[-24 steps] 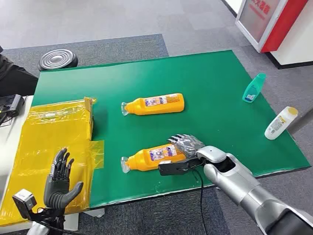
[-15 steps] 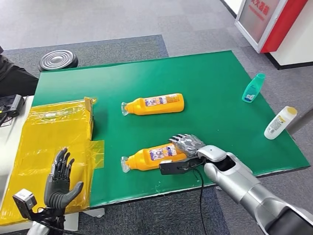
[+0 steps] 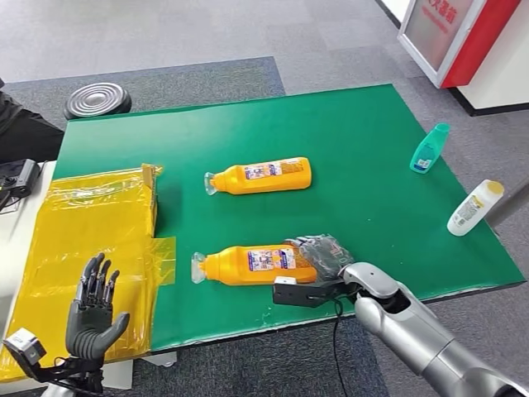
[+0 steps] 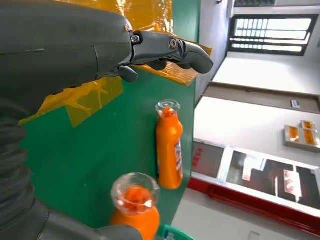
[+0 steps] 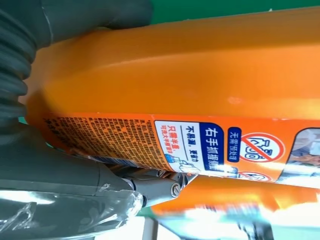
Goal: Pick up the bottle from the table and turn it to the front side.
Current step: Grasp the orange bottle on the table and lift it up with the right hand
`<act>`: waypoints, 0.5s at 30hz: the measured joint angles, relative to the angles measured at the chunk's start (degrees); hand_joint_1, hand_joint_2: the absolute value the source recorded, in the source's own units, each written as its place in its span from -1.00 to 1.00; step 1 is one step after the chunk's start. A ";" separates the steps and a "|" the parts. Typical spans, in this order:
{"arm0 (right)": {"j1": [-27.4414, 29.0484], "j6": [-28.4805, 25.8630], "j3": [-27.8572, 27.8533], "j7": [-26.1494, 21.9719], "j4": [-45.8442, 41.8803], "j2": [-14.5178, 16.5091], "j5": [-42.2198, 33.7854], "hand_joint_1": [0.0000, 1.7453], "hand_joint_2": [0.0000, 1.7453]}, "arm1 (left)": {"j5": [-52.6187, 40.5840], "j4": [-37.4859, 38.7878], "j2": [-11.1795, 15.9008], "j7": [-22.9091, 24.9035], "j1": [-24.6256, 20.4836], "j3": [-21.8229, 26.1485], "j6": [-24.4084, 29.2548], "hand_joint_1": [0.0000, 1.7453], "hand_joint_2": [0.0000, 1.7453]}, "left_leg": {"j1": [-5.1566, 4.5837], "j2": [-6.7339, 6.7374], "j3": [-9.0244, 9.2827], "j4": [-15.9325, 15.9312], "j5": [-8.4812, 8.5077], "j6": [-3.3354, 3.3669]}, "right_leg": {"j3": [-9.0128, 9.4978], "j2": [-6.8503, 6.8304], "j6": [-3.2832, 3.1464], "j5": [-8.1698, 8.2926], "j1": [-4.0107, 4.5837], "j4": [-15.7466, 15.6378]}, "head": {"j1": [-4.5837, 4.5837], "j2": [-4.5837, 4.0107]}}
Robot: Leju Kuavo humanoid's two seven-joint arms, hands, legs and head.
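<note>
One orange bottle lies on its side on the green table (image 3: 374,141); my right hand is lifting another just off it. The nearer bottle (image 3: 250,264) has its clear cap pointing left, and its printed label (image 5: 211,147) faces up. My right hand (image 3: 321,252) grips its base end, with the thumb on one side and the fingers (image 5: 158,185) on the other. The farther bottle (image 3: 262,175) lies untouched at mid table. My left hand (image 3: 92,308) hovers open above the yellow bag, fingers (image 4: 170,50) spread. The left wrist view looks along both bottles, the nearer (image 4: 135,207) and the farther (image 4: 170,147).
A crumpled yellow plastic bag (image 3: 81,240) covers the table's left end. A teal bottle (image 3: 429,147) and a white bottle with a yellow cap (image 3: 474,207) stand at the right edge. A black round base (image 3: 97,100) stands beyond the table; a person's dark sleeve (image 3: 19,132) is at far left.
My right hand has wrapped around the nearer bottle's base, and the bottle has shifted left and straightened. My left hand has barely moved.
</note>
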 joint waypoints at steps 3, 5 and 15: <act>3.63 -2.95 -2.81 -1.28 -4.94 0.84 -2.25 1.00 1.00 | -0.56 -2.56 -0.49 -0.01 1.21 0.30 -1.54 -1.00 1.00 | 0.01 -0.01 -0.04 0.00 -0.03 0.02 | -0.02 -0.02 0.02 -0.04 0.01 0.00 | 0.01 -0.01; 5.80 -4.07 -4.84 -2.17 -7.60 1.92 -4.11 1.00 1.00 | -0.50 -4.11 -1.00 -0.01 1.96 0.24 -2.85 -1.00 1.00 | 0.01 -0.01 -0.06 0.00 -0.05 0.03 | -0.02 -0.02 0.03 -0.06 0.01 0.00 | 0.01 0.00; 9.21 -6.70 -8.32 -7.21 -8.94 11.75 -5.88 1.00 1.00 | 1.12 -5.17 -0.79 0.42 2.04 -6.71 -9.24 -1.00 1.00 | 0.01 0.00 -0.06 0.00 -0.02 -0.04 | -0.07 -0.01 -0.01 -0.03 0.01 0.00 | 0.00 -0.01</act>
